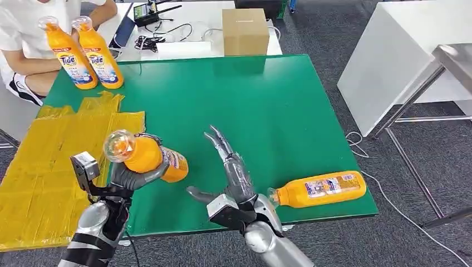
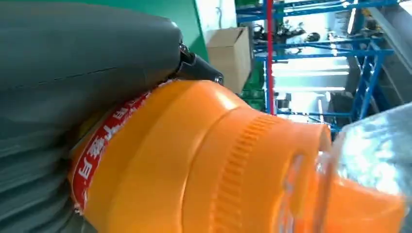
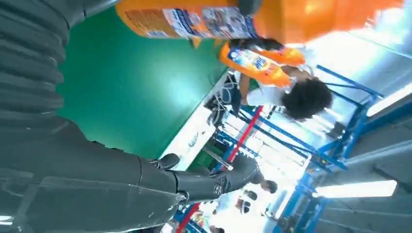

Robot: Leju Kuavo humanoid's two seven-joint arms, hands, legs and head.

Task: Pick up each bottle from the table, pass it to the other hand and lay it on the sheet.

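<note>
One orange bottle point(image 1: 146, 156) sits in the left hand's point(image 1: 129, 177) grip, lifted over the green table point(image 1: 267, 111) beside the yellow sheet point(image 1: 50, 167) — cap toward the camera. Just right of it, the right hand point(image 1: 231, 175) is empty, fingers spread. Another bottle point(image 1: 320, 189) lies near the table's front edge; two more point(image 1: 86, 53) stand at the far corner by a seated person point(image 1: 22, 50).

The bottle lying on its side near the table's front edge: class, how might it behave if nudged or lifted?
Lying on its side, the round bottle would probably roll, and the table edge is close. It looks full, so likely heavy. Its smooth plastic may slip.
</note>
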